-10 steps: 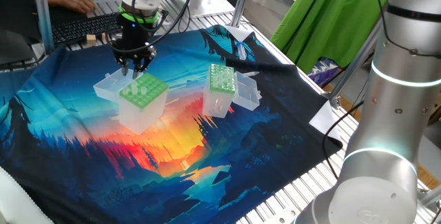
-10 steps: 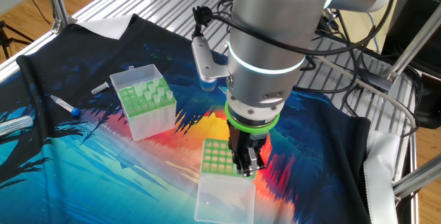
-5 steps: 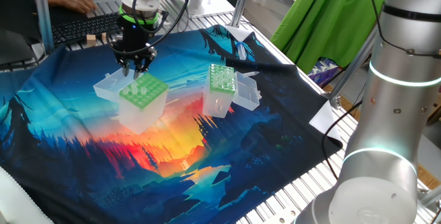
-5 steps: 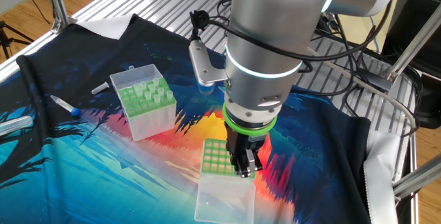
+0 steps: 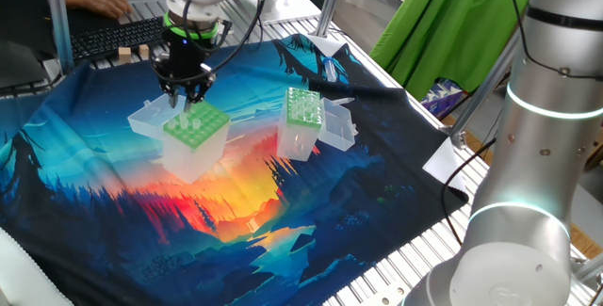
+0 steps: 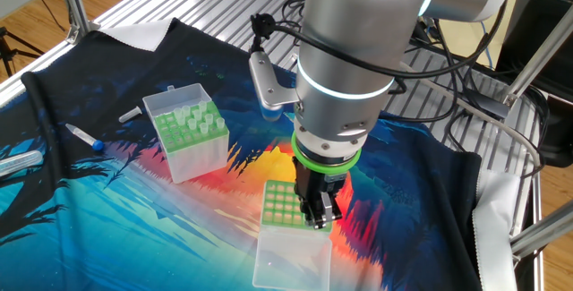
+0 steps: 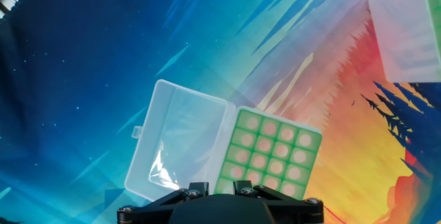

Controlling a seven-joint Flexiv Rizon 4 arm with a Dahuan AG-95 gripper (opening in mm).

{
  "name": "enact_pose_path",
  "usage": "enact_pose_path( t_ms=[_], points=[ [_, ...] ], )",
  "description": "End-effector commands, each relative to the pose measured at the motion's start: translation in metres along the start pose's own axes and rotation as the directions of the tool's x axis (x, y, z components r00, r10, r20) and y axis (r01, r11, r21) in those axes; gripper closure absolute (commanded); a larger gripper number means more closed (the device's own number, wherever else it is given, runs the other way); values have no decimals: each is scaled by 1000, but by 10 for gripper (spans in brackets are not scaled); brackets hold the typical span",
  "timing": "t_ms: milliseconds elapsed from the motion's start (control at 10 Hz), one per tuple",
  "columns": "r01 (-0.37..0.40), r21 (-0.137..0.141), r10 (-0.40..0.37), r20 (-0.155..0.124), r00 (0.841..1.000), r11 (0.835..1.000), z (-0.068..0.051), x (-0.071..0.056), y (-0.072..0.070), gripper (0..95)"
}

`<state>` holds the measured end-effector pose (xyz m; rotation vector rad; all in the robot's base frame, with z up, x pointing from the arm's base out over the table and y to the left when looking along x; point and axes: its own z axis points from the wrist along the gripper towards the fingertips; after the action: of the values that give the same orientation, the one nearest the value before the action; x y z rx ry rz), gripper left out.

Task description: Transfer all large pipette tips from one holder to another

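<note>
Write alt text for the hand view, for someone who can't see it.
Looking straight down, a clear plastic box with a light-green grid of wide holes sits open, its hinged lid lying flat to the left. It rests on a cloth printed with a blue-and-orange landscape; another clear box shows at the top right corner.

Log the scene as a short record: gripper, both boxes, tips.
gripper: points down over the wide-holed box; jaw state unclear
wide-holed box: lid open flat beside it; the holes that show in the hand view look empty
narrow box: stands apart on the cloth, lid open
tips: several stand upright in the narrow box
</note>
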<state>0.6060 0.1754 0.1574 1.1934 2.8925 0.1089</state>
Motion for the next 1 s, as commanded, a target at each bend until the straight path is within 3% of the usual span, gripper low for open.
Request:
enact_pose_path(
  t_ms=[100,500,600,1000],
  points=[
    [4,2,-4,5,1000,1000,2,0,0,760],
    [9,1,-9,6,1000,1000,3,1,-1,760],
    [39,25,-39,8,999,999,2,0,-1,760],
    [43,27,-43,9,999,999,2,0,-1,760]
  ],
)
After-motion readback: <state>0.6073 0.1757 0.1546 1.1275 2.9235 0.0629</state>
